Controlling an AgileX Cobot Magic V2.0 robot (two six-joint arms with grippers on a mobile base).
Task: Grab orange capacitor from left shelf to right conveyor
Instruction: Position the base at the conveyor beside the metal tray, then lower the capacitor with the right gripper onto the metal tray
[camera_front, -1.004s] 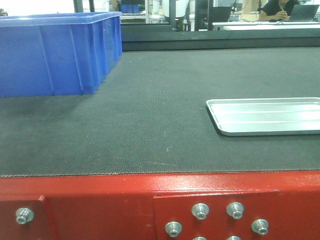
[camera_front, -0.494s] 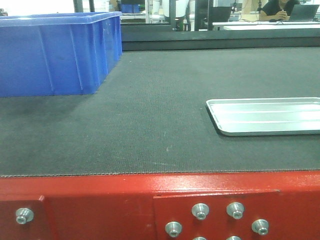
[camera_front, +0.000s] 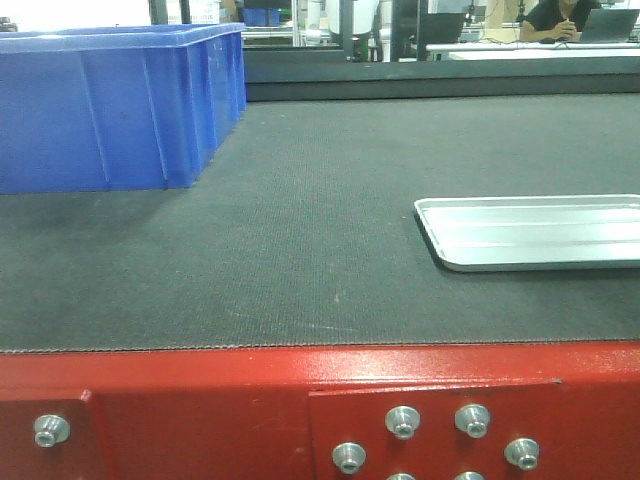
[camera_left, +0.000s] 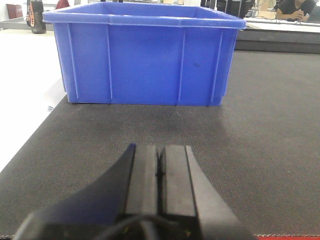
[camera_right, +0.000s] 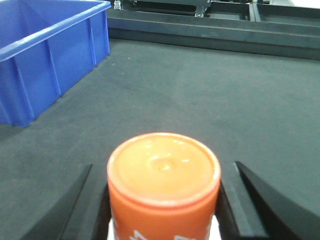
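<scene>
Right gripper (camera_right: 163, 207) clamps the small orange flat-topped capacitor cylinder (camera_right: 163, 167) in its jaws. Judged rigid, light, slick-sided: hold mid-wall, squarely. Left gripper (camera_left: 159, 152) closed, empty.

The left gripper (camera_left: 160, 150) is grey on its finger faces, with darker parts around them. It has two flat, rectangular jaws with squared tips and a thin seam between them, widening near the camera into a smooth sloped housing. The right gripper (camera_right: 163, 172) shows two black, wedge-shaped jaws tapering to points, with slivers of white along their inner faces.
</scene>
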